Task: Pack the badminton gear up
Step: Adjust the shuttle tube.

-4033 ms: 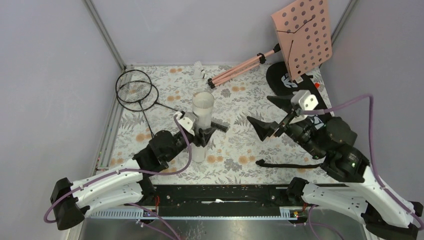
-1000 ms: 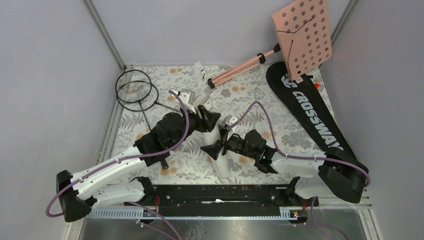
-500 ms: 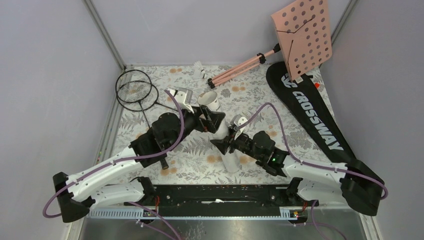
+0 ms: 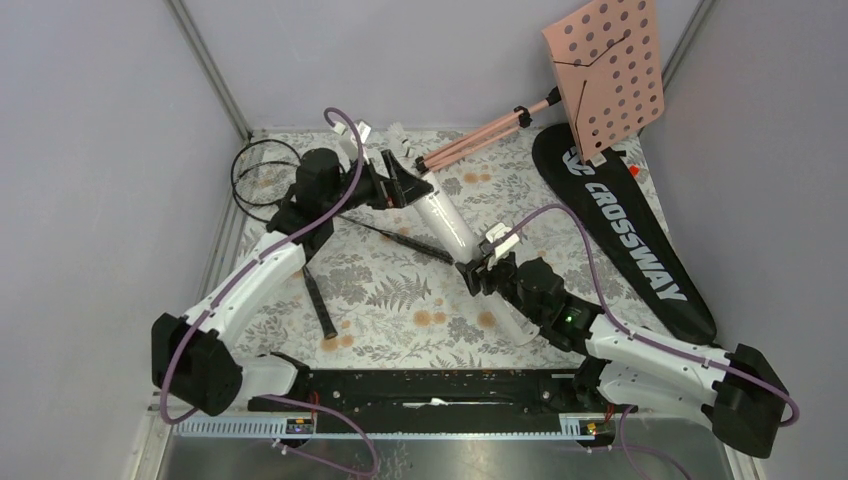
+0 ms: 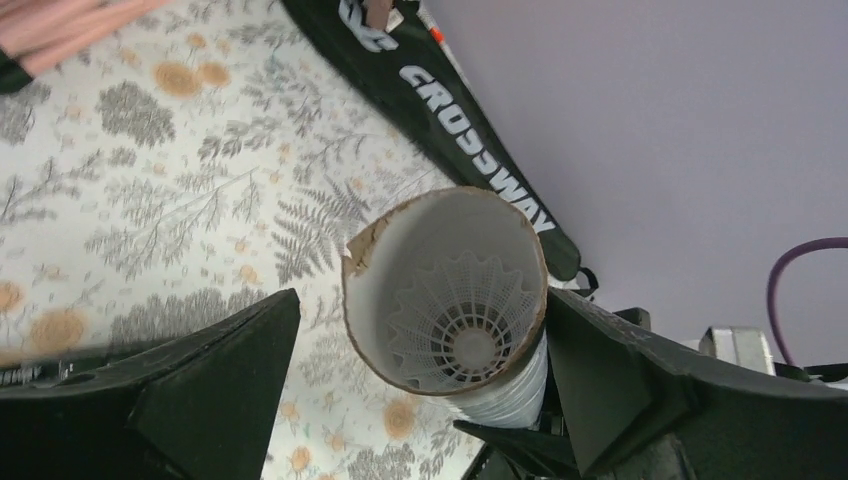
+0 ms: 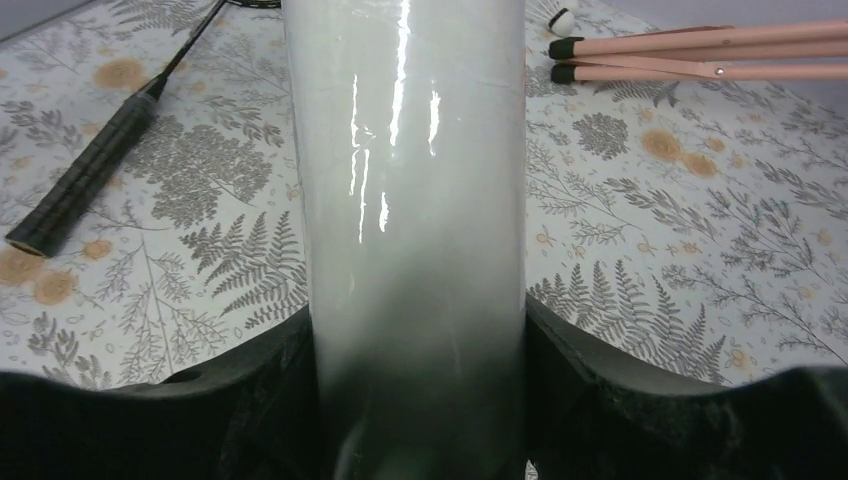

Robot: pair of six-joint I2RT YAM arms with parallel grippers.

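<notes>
The long white tube (image 4: 455,235) slants diagonally across the mat, open mouth toward the back. My right gripper (image 4: 481,271) is shut on its lower part, fingers pressed against both sides of the tube (image 6: 410,200). My left gripper (image 4: 400,185) is open at the mouth, one jaw on each side. In the left wrist view a white shuttlecock (image 5: 462,318) sits inside the tube (image 5: 372,300). Two black rackets (image 4: 262,172) lie at the back left, one handle (image 6: 85,185) pointing forward. The black CROSSWAY bag (image 4: 625,225) lies along the right side.
A pink perforated music stand (image 4: 605,70) leans at the back right, its tripod legs (image 4: 480,135) reaching toward the back centre, close to the tube's mouth. A loose shuttlecock (image 6: 563,18) lies by the legs' feet. Grey walls close in the mat on three sides.
The left gripper opened and moved toward the back with the tube's mouth. The tube tipped further to one side. The right gripper came down and closed on it.
</notes>
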